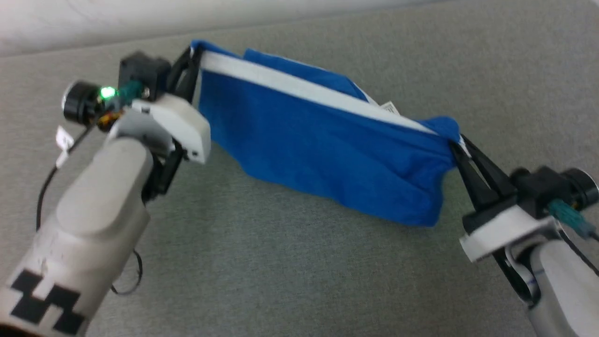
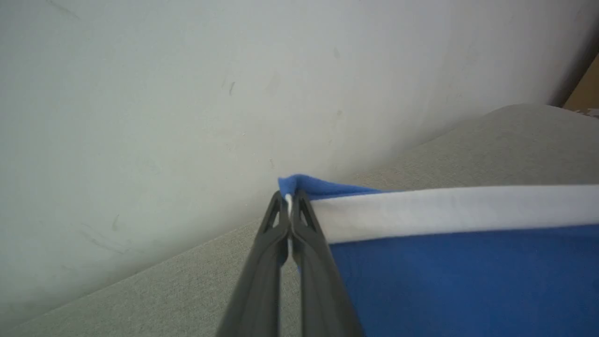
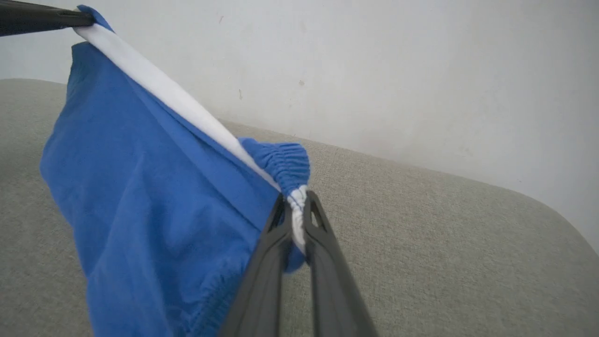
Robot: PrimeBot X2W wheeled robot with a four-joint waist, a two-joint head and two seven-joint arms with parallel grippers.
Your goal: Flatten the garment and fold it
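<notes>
Blue garment (image 1: 323,154) is held stretched between both hands over the grey padded surface (image 1: 290,281). One end of its white stripe (image 1: 299,89) is pinched in the left hand (image 1: 194,58), fingers pressed together. The gathered other end is clamped in the right hand (image 1: 457,142). A small label (image 1: 389,107) is seen near that end.

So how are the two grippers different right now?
The left gripper pinches a flat, thin corner of the garment; the right gripper pinches a bunched, elastic end. The left gripper's fingers almost touch; the right gripper's stand slightly apart around white cloth. Both are shut on the white stripe's ends, stretching the garment between them.
</notes>
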